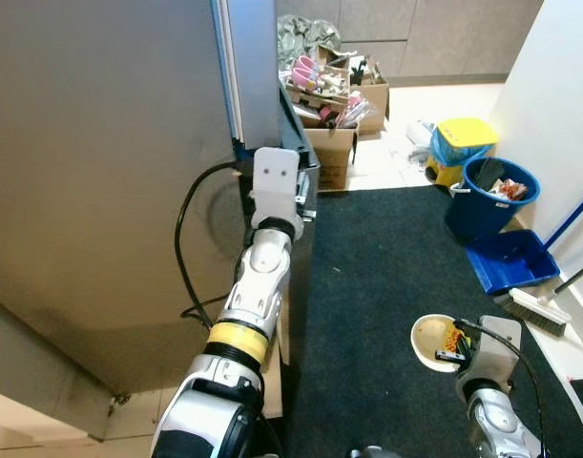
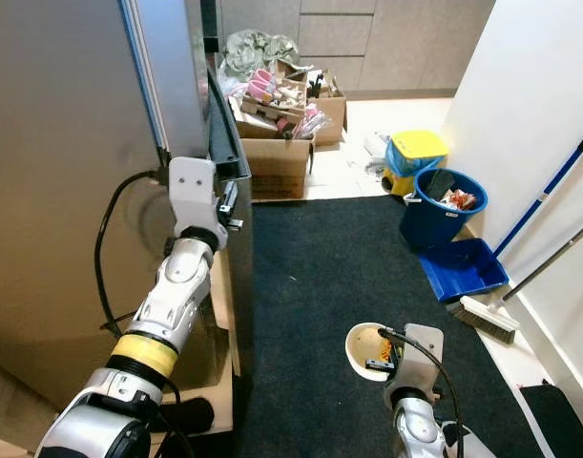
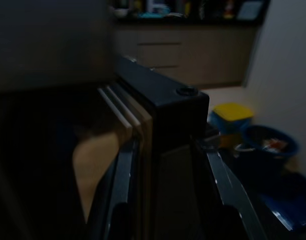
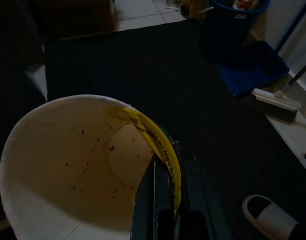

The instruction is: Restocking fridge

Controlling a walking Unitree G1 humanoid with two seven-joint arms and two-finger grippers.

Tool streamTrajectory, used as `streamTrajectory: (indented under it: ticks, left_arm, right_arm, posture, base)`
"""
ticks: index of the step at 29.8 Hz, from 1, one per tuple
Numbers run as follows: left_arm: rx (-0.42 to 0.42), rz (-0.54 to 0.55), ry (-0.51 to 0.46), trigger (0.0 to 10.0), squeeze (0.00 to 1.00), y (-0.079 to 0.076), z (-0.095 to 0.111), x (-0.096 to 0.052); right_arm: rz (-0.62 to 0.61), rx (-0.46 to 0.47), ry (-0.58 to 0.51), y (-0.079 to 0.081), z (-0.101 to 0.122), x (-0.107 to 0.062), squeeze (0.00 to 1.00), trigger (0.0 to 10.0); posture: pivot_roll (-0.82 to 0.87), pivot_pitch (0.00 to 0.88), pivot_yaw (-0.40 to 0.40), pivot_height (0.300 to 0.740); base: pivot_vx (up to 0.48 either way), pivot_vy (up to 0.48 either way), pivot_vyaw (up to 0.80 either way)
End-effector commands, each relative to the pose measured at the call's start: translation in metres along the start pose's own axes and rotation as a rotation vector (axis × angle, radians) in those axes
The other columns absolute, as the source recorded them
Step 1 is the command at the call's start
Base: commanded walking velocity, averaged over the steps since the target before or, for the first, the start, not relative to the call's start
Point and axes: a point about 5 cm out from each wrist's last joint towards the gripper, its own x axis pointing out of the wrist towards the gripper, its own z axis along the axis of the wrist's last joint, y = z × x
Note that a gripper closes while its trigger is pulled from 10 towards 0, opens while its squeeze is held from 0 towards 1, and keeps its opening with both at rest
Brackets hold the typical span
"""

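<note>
The tall grey fridge door (image 1: 100, 162) stands on my left. My left arm reaches up to the door's dark outer edge (image 3: 168, 105). The left gripper (image 3: 165, 165) straddles that edge, one black finger on each side, shut on it. My right gripper (image 4: 165, 200) hangs low over the dark rug. It is shut on the wall of a white paper bowl (image 1: 432, 336) with a yellow band (image 4: 153, 135), one finger inside and one outside. The bowl is tilted and holds only small crumbs.
Open cardboard boxes (image 1: 334, 105) full of goods stand beyond the fridge. On the right are a blue bucket (image 1: 496, 196), a yellow-lidded tub (image 1: 463, 138), a blue dustpan (image 1: 510, 260) and a broom (image 1: 539, 310) along the white wall. A dark rug (image 1: 386, 277) covers the floor.
</note>
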Motion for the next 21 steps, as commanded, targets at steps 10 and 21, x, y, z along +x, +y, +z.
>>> streamTrajectory:
  ticks: [10, 21]
  left_arm:
    - [-0.101, -0.532, 0.077, 10.0, 0.00, -0.122, 0.024, 0.012]
    - [-0.280, -0.787, -0.024, 10.0, 0.00, -0.162, 0.048, -0.002]
  right_arm:
    - [-0.015, 0.005, 0.014, -0.003, -0.010, -0.006, 0.00, 10.0]
    - [-0.011, 0.004, -0.004, 0.001, -0.005, -0.003, 0.00, 10.0]
  posture:
    - [-0.06, 0.075, -0.007, 0.740]
    - [-0.07, 0.080, -0.006, 0.740]
  base:
    - [0.000, 0.000, 0.00]
    - [0.000, 0.000, 0.00]
